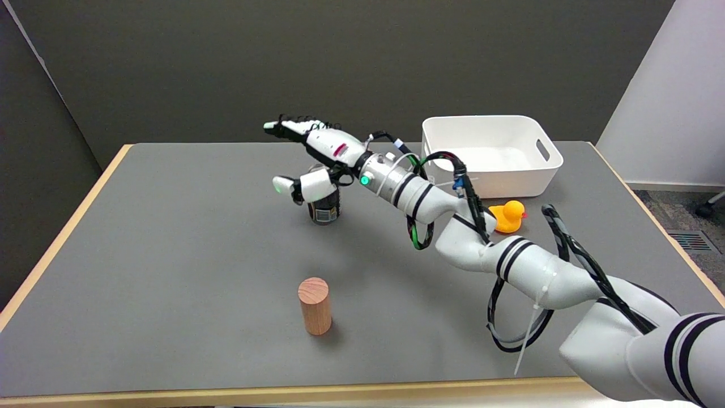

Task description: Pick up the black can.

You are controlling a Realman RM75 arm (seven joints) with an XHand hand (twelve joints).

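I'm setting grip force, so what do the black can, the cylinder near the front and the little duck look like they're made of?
Black can: probably thin metal with a glossy printed label, partly hidden by the right hand. Cylinder: wood, matte, with visible reddish-brown grain. Duck: likely smooth rubber or soft plastic, uniform orange-yellow with a slight sheen.

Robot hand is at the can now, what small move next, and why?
Probably move the open hand to bring the can between the fingers and thumb. The right robot hand is open, its fingers spread above and the thumb low on the can's left, but the can sits below and behind the thumb and palm, not yet in the gap, upright on the table and not yet gripped. Whether the palm touches it cannot be told.
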